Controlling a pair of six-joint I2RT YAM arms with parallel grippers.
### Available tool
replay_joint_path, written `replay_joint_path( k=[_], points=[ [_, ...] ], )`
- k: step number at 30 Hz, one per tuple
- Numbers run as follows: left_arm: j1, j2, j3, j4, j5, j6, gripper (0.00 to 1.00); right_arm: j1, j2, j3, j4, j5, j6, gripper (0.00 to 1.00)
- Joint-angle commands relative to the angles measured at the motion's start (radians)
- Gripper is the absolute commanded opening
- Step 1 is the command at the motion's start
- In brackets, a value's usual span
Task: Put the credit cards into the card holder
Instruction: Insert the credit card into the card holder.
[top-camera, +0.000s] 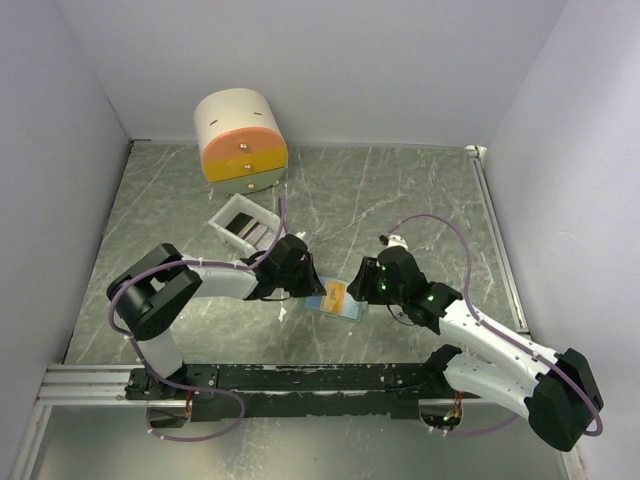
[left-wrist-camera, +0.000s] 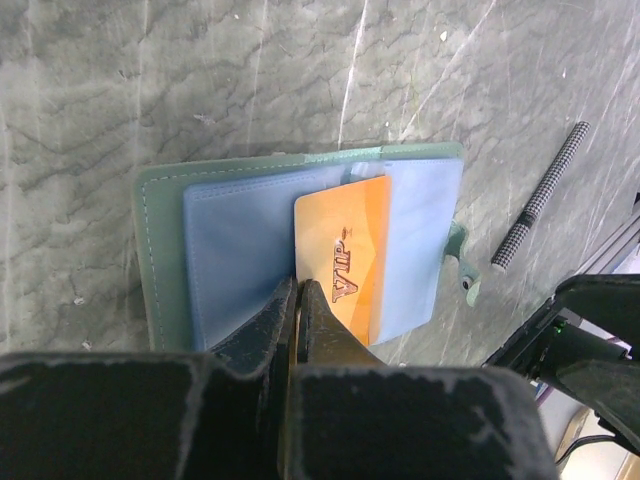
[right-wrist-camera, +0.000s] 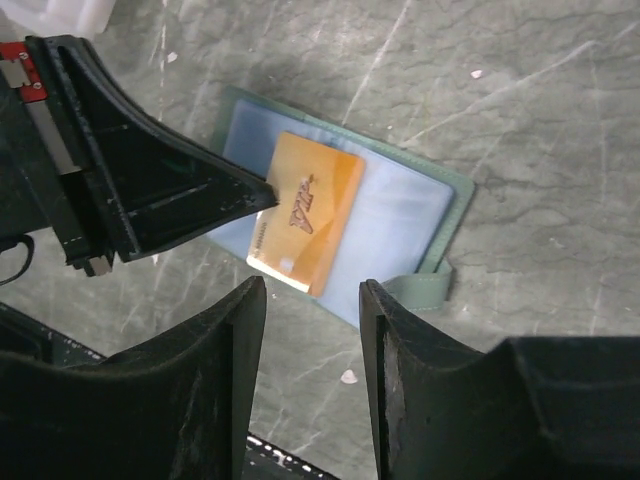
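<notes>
Orange-yellow plastic card (left-wrist-camera: 345, 255) lies on the pale blue inside of the open grey-green folding card holder (left-wrist-camera: 160, 250), long axis running away from my left gripper (left-wrist-camera: 298, 290) — fingers pinched shut on its left edge. Right gripper (right-wrist-camera: 312, 295) hovers above, jaws apart, empty. Whether the card's edge sits in a pocket — I can't tell.

"VIP" embossed on orange card (left-wrist-camera: 345, 262).

White walls (top-camera: 300, 60) enclose a marbled grey tabletop (top-camera: 400, 190)
</notes>
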Motion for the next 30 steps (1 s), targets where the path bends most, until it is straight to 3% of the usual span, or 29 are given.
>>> replay_joint_path(
  k=[1, 13, 25, 30],
  points=[
    [-0.02, 0.022, -0.001, -0.035, 0.002, 0.012, 0.07, -0.001, 0.005, 0.002, 0.052, -0.075, 0.036, 0.43],
    [-0.03, 0.027, 0.021, -0.044, -0.002, 0.016, 0.07, 0.003, 0.153, -0.056, 0.192, -0.18, 0.068, 0.44],
    [-0.032, 0.014, 0.023, -0.073, -0.038, 0.019, 0.07, 0.005, 0.146, -0.02, -0.024, 0.12, 0.095, 0.55],
    [-0.035, 0.023, 0.035, -0.076, -0.02, 0.028, 0.07, 0.005, 0.157, -0.059, 0.028, 0.127, 0.094, 0.49]
  ],
)
